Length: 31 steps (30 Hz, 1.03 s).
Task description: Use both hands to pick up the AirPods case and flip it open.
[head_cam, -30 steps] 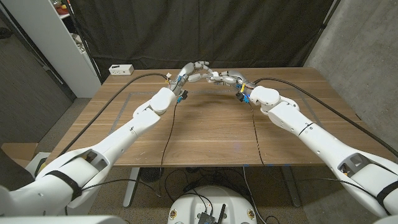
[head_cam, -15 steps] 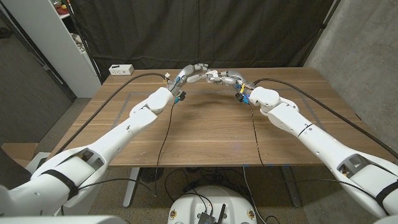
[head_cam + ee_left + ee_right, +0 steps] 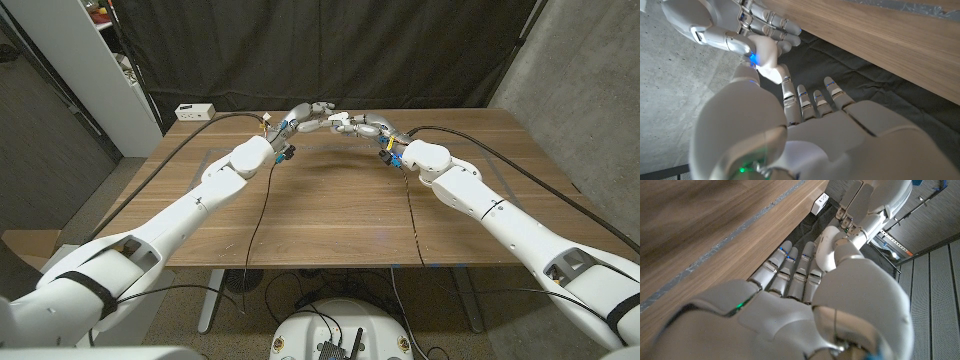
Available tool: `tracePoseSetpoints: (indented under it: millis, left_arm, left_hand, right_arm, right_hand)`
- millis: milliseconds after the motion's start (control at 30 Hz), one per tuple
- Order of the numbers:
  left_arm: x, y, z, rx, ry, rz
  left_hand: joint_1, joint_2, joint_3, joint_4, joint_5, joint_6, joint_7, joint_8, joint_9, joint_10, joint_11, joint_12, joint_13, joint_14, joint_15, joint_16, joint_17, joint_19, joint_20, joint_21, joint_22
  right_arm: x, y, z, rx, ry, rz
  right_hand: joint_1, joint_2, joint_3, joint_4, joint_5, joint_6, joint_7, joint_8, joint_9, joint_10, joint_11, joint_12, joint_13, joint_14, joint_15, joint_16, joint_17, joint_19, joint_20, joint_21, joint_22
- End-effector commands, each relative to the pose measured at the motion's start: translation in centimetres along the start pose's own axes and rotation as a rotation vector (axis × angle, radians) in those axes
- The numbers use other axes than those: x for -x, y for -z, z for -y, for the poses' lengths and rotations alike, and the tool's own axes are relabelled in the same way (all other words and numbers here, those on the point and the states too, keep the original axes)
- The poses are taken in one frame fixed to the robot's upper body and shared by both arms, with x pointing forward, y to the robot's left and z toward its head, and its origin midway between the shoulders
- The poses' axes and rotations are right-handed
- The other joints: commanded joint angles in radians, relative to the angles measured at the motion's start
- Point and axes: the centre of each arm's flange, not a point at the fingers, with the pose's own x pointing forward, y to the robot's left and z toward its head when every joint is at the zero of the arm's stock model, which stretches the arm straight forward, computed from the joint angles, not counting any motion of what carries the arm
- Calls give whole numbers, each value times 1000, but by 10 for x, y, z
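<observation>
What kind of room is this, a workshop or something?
Probably a robot test lab: a bare wooden table before a black curtain, a concrete wall, and cables trailing across the table.

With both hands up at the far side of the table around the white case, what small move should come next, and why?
Probably a thumb push to lift the lid while the other hand steadies the base. The left hand and right hand meet fingertip to fingertip above the wooden table, with the white AirPods case between their fingers in the left wrist view. I cannot tell whether the lid is open.
</observation>
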Motion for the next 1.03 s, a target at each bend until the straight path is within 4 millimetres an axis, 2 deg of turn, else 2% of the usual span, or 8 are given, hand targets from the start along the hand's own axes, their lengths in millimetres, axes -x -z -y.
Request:
tracePoseSetpoints:
  millis: [33, 67, 200, 433, 533, 633, 1033]
  left_arm:
    - [10, -7, -12, 4, -24, 47]
    - [11, -8, -13, 1, -29, 51]
    - [16, -10, -17, -3, -52, 64]
    - [25, -12, -25, -16, -97, 74]
    - [30, -12, -29, -21, -118, 73]
    - [35, -11, -31, -18, -138, 70]
    - [49, -1, -32, 10, -189, 33]
  left_hand:
    - [-40, -15, -25, 14, 5, -53, -38, -39, -16, 5, 13, 0, 0, 7, -9, 7, 3, 0, -5, -1, 4]
    - [-47, -17, -30, 17, 7, -79, -54, -56, -22, 2, 19, -2, -1, 5, -8, 6, 3, 0, -4, 0, 4]
    - [-53, -20, -38, 18, 10, -155, -90, -98, -34, 2, 23, -2, 0, 7, -2, 6, 2, 0, -1, 0, 4]
    - [-57, -20, -46, 17, 12, -278, -125, -149, -54, -10, 23, -9, 1, 7, 3, 5, 1, -2, 5, 0, 4]
    - [-58, -20, -49, 16, 12, -323, -134, -158, -61, -21, 21, -14, 1, 6, 4, 4, 1, -2, 7, 0, 4]
    - [-57, -19, -49, 15, 12, -333, -140, -157, -65, -21, 15, -14, 2, 5, 3, 4, 1, -3, 6, -1, 4]
    - [-57, -14, -50, 14, 13, -327, -133, -146, -73, -14, 16, -11, 2, 9, -1, 5, 1, -1, 6, 0, 4]
  right_arm:
    - [5, 4, 6, 4, 27, -10]
    - [5, 5, 7, 4, 31, -12]
    - [8, 6, 10, 7, 45, -15]
    - [12, 7, 17, 7, 75, -20]
    - [15, 8, 21, 6, 92, -21]
    - [18, 9, 26, 3, 115, -23]
    - [27, 13, 47, -15, 183, -48]
  right_hand:
    - [15, 4, -6, 0, -3, 94, -92, 14, 41, -6, -2, 2, 6, -4, -163, 6, 5, -7, 2, 1, 2]
    - [16, 4, -7, 0, -3, 92, -92, 14, 41, -7, -3, 2, 6, -4, -162, 7, 5, -7, 2, 1, 2]
    - [18, 3, -11, 1, -4, 92, -93, 15, 46, -11, -4, 1, 9, -7, -160, 9, 8, -8, 3, 1, 2]
    - [23, 3, -17, 3, -4, 90, -93, 16, 53, -19, -1, -2, 13, -14, -158, 11, 12, -11, 4, 1, 3]
    - [24, 3, -20, 4, -4, 90, -94, 16, 55, -24, -1, -4, 15, -18, -155, 12, 14, -11, 5, 1, 3]
    - [24, 4, -23, 5, -4, 89, -95, 16, 56, -25, 0, -5, 16, -20, -156, 13, 16, -13, 5, 1, 3]
    - [28, 4, -31, 7, -3, 90, -93, 14, 58, -31, 0, -7, 21, -26, -152, 17, 20, -13, 6, 1, 3]
